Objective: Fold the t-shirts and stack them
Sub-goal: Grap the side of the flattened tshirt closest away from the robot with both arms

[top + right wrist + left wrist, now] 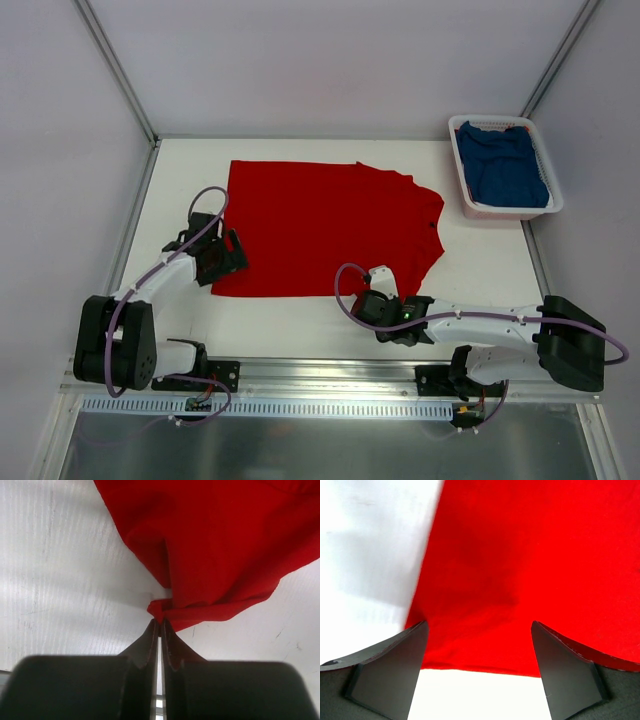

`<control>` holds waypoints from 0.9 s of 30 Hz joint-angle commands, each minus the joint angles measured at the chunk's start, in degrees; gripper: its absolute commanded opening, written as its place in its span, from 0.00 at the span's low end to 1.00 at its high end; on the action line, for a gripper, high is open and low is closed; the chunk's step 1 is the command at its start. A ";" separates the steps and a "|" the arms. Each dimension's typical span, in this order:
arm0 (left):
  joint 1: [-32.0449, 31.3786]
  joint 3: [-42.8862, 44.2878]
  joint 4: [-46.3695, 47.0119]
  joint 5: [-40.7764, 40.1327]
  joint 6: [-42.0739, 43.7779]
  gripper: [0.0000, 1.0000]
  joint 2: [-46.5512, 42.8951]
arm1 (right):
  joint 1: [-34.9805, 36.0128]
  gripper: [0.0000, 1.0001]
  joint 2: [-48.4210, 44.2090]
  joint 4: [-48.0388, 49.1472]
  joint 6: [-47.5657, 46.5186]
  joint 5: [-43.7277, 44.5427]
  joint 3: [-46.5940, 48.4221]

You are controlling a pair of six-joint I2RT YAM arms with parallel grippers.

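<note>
The white surface (480, 270) carries the red t-shirt (320, 225), spread almost flat in the middle, though its sleeves and collar are hard to make out from above. At the far right corner the white basket (465, 195) holds the blue t-shirt (505, 170) in a crumpled heap, partly hidden by the walls. The left tool (478, 623) stands wide open over the red shirt's near left corner, gripping nothing, and the right tool (159, 624) is closed, pinching a small fold of its near right edge.
</note>
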 commanded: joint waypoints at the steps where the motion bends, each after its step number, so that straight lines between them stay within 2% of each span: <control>1: -0.49 1.58 -3.41 -4.71 0.78 0.85 -3.40 | 0.43 0.00 0.27 1.30 -0.23 0.03 0.61; 11: -0.49 1.15 -11.32 -8.58 -0.80 0.85 -9.81 | 0.43 0.00 -0.52 2.62 -0.75 -0.58 -0.18; 27: -1.20 -2.98 -10.10 -8.06 -4.76 0.83 -5.42 | 0.42 0.00 -5.52 0.69 -1.20 0.21 -0.18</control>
